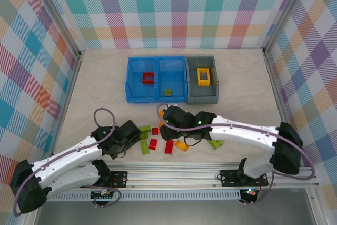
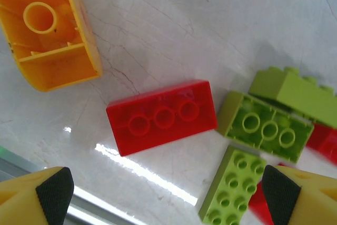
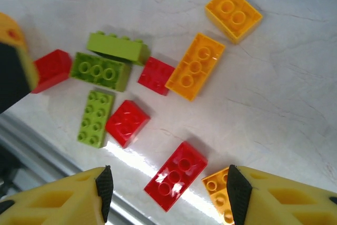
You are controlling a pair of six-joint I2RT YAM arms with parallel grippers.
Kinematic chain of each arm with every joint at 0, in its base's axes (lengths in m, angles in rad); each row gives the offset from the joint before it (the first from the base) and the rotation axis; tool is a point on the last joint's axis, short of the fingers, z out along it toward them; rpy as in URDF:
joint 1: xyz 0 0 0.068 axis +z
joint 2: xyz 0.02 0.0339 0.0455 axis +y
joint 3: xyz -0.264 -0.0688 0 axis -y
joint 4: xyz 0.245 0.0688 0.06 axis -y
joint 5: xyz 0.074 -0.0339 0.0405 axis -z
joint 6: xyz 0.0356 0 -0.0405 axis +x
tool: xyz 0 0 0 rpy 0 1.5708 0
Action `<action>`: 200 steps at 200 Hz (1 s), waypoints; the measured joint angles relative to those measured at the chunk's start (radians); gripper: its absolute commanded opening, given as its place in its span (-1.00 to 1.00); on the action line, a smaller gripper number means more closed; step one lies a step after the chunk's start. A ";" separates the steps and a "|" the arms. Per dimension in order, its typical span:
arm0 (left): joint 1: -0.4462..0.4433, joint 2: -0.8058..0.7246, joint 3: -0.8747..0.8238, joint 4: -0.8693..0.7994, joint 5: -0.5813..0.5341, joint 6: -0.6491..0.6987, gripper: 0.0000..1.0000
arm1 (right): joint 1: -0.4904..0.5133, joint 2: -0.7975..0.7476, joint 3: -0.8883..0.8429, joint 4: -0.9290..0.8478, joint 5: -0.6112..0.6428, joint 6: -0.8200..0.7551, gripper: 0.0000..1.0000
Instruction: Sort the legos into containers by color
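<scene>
Since the loose legos (image 1: 163, 140) lie clustered on the bench (image 1: 242, 88) at lower centre of the top view, between the two arms, a pick is judged to be the step in hand. At upper centre the blue bin (image 1: 145, 97) is seen with a red frame (image 1: 148, 78) in its left compartment and a small green piece (image 1: 168, 92) in its right. Just beside it, the grey bin (image 1: 202, 97) holds a yellow frame (image 1: 204, 76). The left end effector (image 2: 168, 196) is spread wide, nothing held. An upturned red brick (image 2: 162, 117) lies mid-frame above its gap, with green bricks (image 2: 266, 125) crowded at the right. The right end effector (image 3: 168, 188) is roughly half open and empty. A second red brick (image 3: 176, 175) lies between its fingers (image 3: 102, 191), and an orange brick (image 3: 221, 191) is pressed close to the finger at lower right. One brick only should be taken per grasp. The jaws are best squared across the short sides and lowered fully before closing. The orange neighbour should be kept out of the right grasp and the green ones out of the left. Both arms are crowded over one pile, so moves are best taken in turn. Red is presumably meant for the left blue compartment.
</scene>
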 measured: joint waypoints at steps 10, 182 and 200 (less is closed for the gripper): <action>0.030 0.001 -0.012 0.022 0.007 -0.016 0.89 | 0.005 -0.045 -0.028 0.028 -0.009 -0.002 0.24; 0.216 0.188 -0.099 0.253 0.121 0.010 0.56 | 0.069 -0.166 -0.135 0.220 -0.190 -0.056 0.35; 0.216 0.196 -0.099 0.253 0.121 0.018 0.44 | 0.069 -0.166 -0.135 0.220 -0.190 -0.055 0.35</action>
